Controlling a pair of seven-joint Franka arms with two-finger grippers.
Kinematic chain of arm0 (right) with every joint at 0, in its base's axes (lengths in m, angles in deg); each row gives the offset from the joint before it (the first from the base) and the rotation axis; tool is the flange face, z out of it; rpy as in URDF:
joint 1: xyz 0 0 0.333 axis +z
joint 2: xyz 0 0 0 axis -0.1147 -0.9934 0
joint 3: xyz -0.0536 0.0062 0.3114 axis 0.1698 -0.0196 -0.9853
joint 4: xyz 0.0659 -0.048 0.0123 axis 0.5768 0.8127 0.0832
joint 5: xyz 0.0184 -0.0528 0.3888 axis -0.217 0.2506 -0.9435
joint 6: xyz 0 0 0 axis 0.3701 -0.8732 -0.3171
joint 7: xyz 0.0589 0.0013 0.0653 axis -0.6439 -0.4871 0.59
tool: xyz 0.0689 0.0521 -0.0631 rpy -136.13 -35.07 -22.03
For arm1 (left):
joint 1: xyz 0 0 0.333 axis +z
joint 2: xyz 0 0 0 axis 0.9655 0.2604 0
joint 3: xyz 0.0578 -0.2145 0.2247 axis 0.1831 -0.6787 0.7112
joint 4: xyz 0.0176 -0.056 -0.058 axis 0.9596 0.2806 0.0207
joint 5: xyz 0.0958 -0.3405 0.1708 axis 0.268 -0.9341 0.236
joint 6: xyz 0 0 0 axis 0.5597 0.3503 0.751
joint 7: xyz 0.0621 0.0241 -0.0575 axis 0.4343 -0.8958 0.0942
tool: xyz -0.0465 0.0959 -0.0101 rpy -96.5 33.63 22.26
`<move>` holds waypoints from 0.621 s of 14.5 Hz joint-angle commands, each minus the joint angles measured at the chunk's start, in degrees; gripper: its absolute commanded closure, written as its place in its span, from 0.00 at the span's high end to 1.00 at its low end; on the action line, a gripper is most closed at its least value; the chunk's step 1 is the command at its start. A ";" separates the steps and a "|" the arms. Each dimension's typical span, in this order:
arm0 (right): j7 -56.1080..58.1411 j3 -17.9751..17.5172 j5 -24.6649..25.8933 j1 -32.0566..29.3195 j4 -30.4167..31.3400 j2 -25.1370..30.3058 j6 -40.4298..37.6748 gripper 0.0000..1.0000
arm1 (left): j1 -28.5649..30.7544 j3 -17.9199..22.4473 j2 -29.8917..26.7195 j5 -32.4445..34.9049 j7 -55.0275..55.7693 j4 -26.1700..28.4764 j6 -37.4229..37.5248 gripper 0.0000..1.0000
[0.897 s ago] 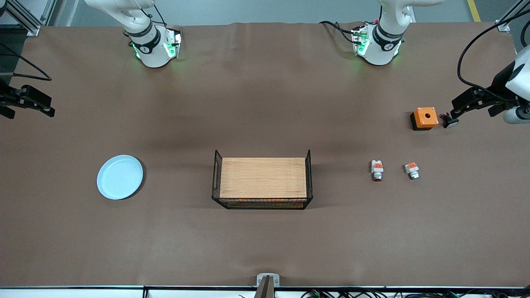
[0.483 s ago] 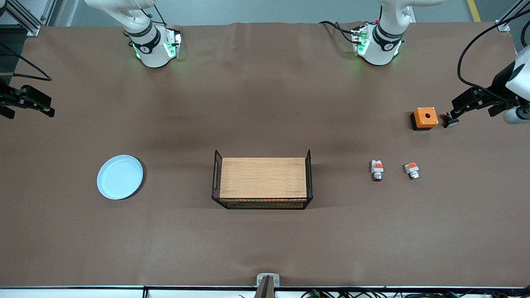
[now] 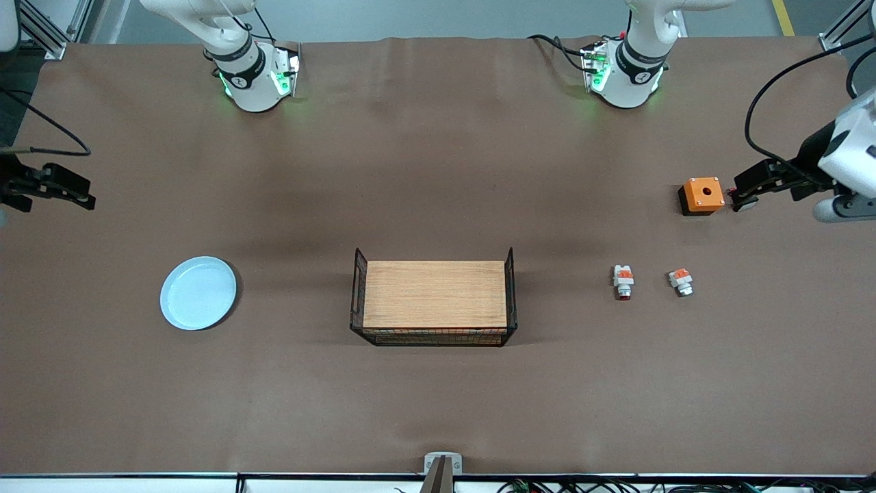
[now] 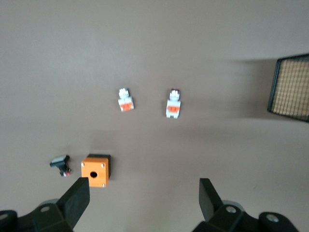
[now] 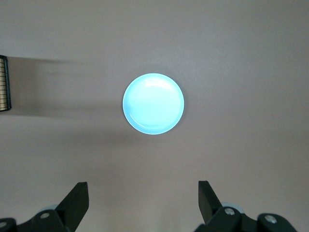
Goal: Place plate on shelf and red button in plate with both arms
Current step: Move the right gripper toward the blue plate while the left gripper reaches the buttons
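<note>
The pale blue plate (image 3: 198, 293) lies flat on the brown table toward the right arm's end; it also shows in the right wrist view (image 5: 153, 103). The red button (image 3: 623, 281), a white and orange block with a red cap, lies toward the left arm's end and shows in the left wrist view (image 4: 173, 105). My left gripper (image 3: 749, 185) is open and empty, up over the table beside the orange box; its own view shows it too (image 4: 142, 200). My right gripper (image 3: 79, 192) is open and empty over the table's end, apart from the plate, and appears in its own view (image 5: 142, 198).
A wire basket holding a wooden board (image 3: 433, 298) stands mid-table. A similar white-orange block with a pale tip (image 3: 681, 281) lies beside the red button. An orange square box with a hole (image 3: 702, 196) and a small black part (image 3: 742, 203) lie under the left gripper's reach.
My left gripper has shifted toward the orange box. My right gripper has shifted slightly toward the plate. The plate, the button and the other things have not moved.
</note>
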 commanded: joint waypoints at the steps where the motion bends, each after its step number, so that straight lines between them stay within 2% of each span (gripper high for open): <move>1: -0.13 -0.54 -0.17 -0.60 -0.85 -2.03 -0.18 1.00 | 0.28 -0.17 3.68 -1.24 0.71 -0.14 1.81 1.00; 4: -0.04 -0.62 -0.69 -0.51 -0.85 -4.49 0.26 1.00 | -0.25 -0.52 8.00 -1.33 0.80 1.86 -2.03 1.00; 9: -0.04 -0.71 -2.19 -0.69 -0.85 -11.25 4.20 1.00 | -0.43 -1.93 8.80 -2.73 0.97 14.25 -19.60 1.00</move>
